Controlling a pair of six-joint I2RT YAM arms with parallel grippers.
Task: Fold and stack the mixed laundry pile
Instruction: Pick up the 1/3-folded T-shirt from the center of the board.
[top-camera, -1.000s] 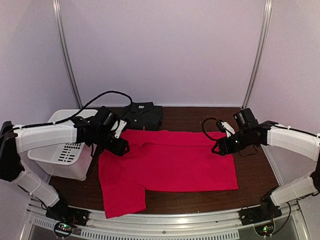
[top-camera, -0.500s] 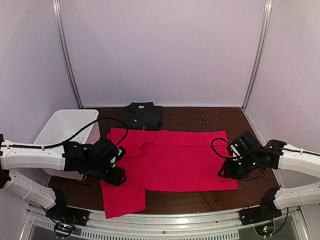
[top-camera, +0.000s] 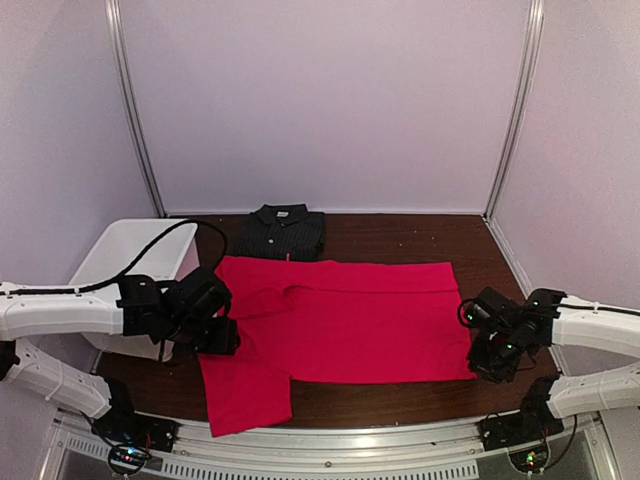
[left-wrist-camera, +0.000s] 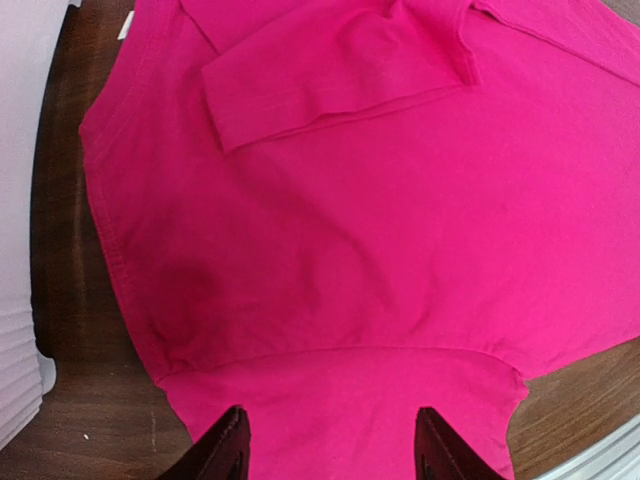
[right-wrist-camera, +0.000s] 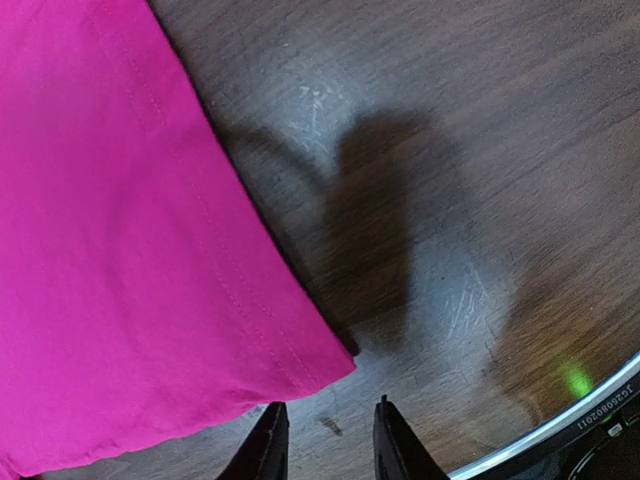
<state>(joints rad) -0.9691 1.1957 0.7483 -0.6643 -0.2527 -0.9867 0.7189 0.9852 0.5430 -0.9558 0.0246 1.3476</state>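
The red T-shirt (top-camera: 340, 325) lies spread flat on the table, one sleeve folded in at the far left and the other sleeve (top-camera: 243, 392) hanging toward the front left. The dark pinstriped shirt (top-camera: 283, 232) lies folded at the back. My left gripper (top-camera: 222, 338) is open and empty over the shirt's left side; in the left wrist view it (left-wrist-camera: 330, 462) hovers above the near sleeve seam of the red fabric (left-wrist-camera: 350, 230). My right gripper (top-camera: 490, 368) is open and empty beside the shirt's front right corner (right-wrist-camera: 325, 365); in the right wrist view it (right-wrist-camera: 328, 445) sits just off that corner.
A white slotted bin (top-camera: 115, 262) stands at the left, behind my left arm. Bare dark wood table (top-camera: 400, 235) shows behind and to the right of the shirt. The table's metal front edge (top-camera: 350, 440) runs close to the right gripper.
Both arms have pulled back from the shirt's far edge toward the front. The left gripper now sits over the left sleeve area, the right gripper at the front right corner. The red shirt's far edge lies as it did before.
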